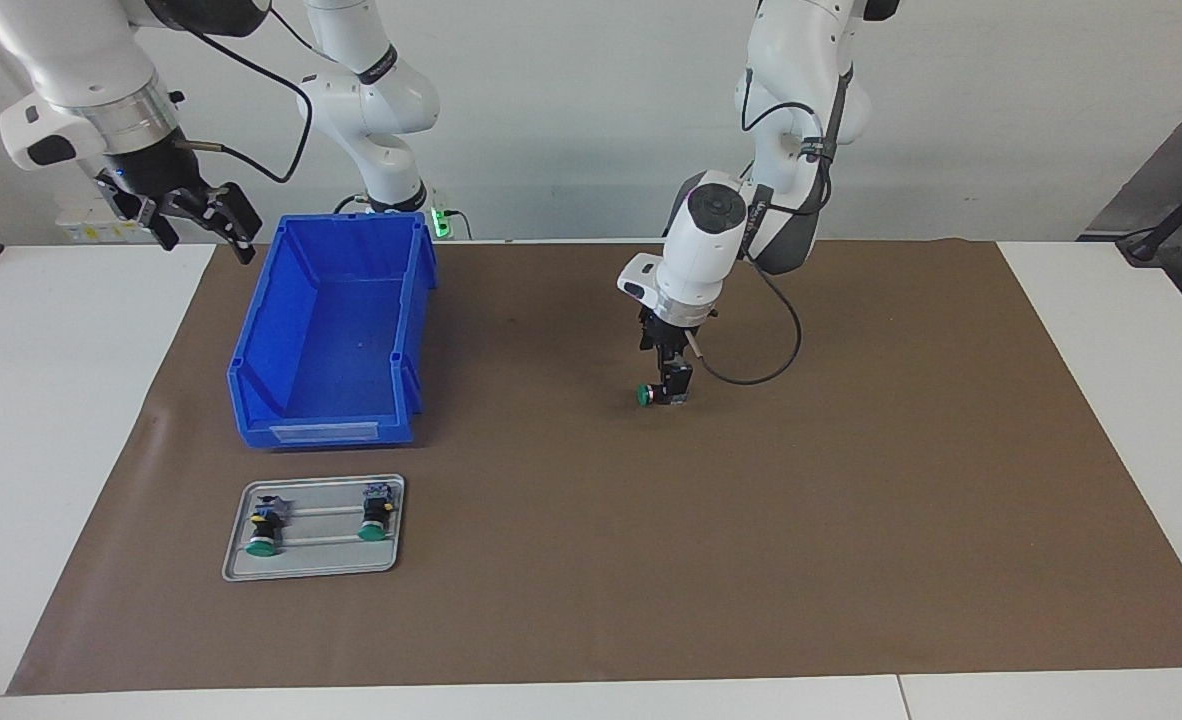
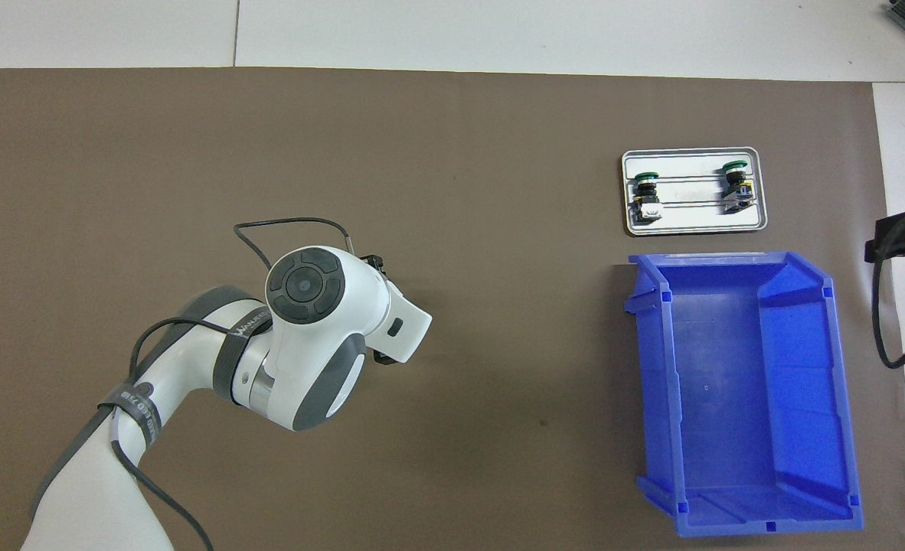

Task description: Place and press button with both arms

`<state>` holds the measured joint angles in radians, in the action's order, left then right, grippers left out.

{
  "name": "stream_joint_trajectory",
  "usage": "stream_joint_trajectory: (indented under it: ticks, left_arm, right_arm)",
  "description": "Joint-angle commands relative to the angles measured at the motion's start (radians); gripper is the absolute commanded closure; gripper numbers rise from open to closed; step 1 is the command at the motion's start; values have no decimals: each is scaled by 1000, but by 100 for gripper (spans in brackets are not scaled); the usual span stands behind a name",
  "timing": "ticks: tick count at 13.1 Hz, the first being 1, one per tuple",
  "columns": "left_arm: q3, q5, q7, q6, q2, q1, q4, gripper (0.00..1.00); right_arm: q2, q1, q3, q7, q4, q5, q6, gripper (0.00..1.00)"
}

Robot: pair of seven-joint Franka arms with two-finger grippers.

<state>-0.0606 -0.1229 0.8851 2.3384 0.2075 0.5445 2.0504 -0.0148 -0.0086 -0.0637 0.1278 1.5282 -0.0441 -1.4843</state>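
Brown mat [image 1: 851, 500] — left fingers [image 1: 673, 392] over button [image 1: 644, 396] on it.

A brown mat [image 1: 851, 520] covers a white table [image 1: 51, 420] before a plain pale wall [image 1: 571, 100].

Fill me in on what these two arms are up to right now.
The left gripper is open above the brown mat, over a green-capped push-button lying on its side. Two more green-capped buttons lie in a grey metal tray, with an empty blue plastic bin beside it. The right gripper waits, open, raised beside the bin.
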Motion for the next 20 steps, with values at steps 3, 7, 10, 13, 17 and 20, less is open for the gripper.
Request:
stream_joint_trajectory:
  ticks: [3, 7, 10, 13, 17, 20]
  left_arm:
    - [18, -12, -49, 74, 52, 32, -7, 1]
    - [18, -12, -83, 111, 75, 57, 10, 2]
    - [18, -12, -87, 128, 76, 60, 17, 7]
    - [21, -12, -87, 116, 75, 58, 17, 10]
    - [22, -12, -87, 98, 73, 57, 17, 15]
    - [24, -6, -86, 70, 72, 55, 13, 22]
  right_arm:
    - [-11, 1, 7, -54, 33, 3, -47, 0]
    - [-14, 10, 13, -43, 50, 23, -54, 0]
    - [-16, 10, 13, -43, 50, 23, -51, 0]
    - [-16, 9, 13, -43, 52, 23, -53, 0]
    - [-16, 2, 12, -45, 52, 23, -54, 0]
    - [-16, 2, 12, -45, 50, 23, -51, 0]
